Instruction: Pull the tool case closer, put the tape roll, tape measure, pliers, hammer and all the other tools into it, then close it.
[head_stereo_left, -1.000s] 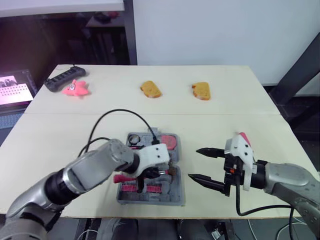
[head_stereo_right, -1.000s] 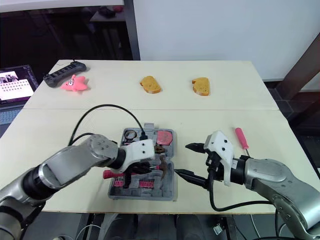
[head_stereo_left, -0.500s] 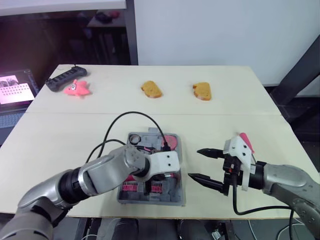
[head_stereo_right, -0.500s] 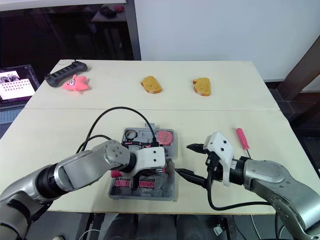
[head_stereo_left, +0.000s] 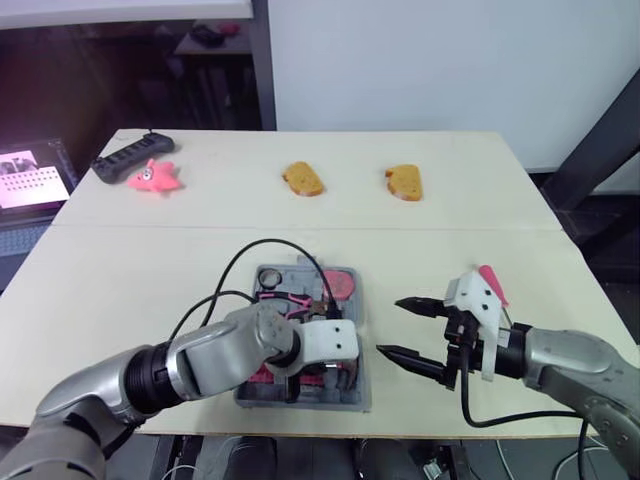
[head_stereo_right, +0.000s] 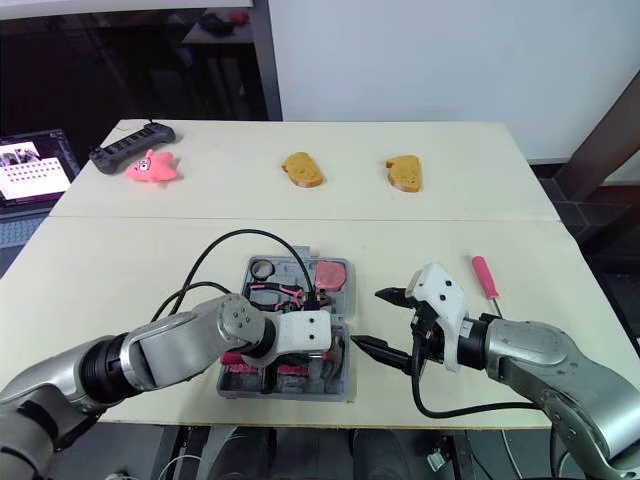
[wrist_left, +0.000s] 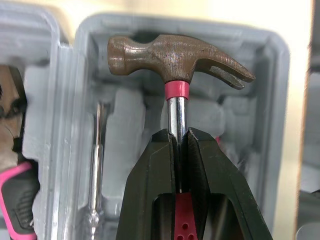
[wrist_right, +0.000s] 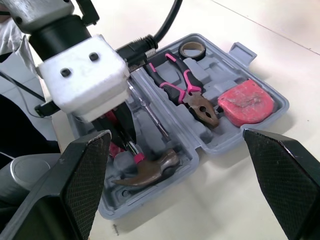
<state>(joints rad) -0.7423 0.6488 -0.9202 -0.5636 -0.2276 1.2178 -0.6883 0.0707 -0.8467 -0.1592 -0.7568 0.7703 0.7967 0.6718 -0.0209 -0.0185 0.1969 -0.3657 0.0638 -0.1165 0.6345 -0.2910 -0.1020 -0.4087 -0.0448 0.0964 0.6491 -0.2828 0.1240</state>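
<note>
Broadly, a pale table (head_stereo_right: 120, 270) carries an open grey tool case (wrist_right: 222, 75) near its front edge. Over the case's front half, the left gripper (wrist_left: 179, 132) is pinched tight on the hammer (wrist_left: 175, 52), gripping the bare steel shaft just below the pink collar, with the brown head above a moulded recess. Right of the case, the right gripper (head_stereo_right: 365, 318) hovers spread wide and empty. Pink-handled pliers (wrist_right: 187, 92), a red tape measure (wrist_right: 245, 102) and a small tape roll (wrist_right: 191, 49) lie in the case's rear half. A pink screwdriver (head_stereo_right: 484, 275) lies on the table, right of the case. The hammer looks top-heavy and its shaft slick, so a hold close to the head seems sensible. Its handle is partly hidden behind the fingers, and I cannot tell whether the head touches the recess.
</note>
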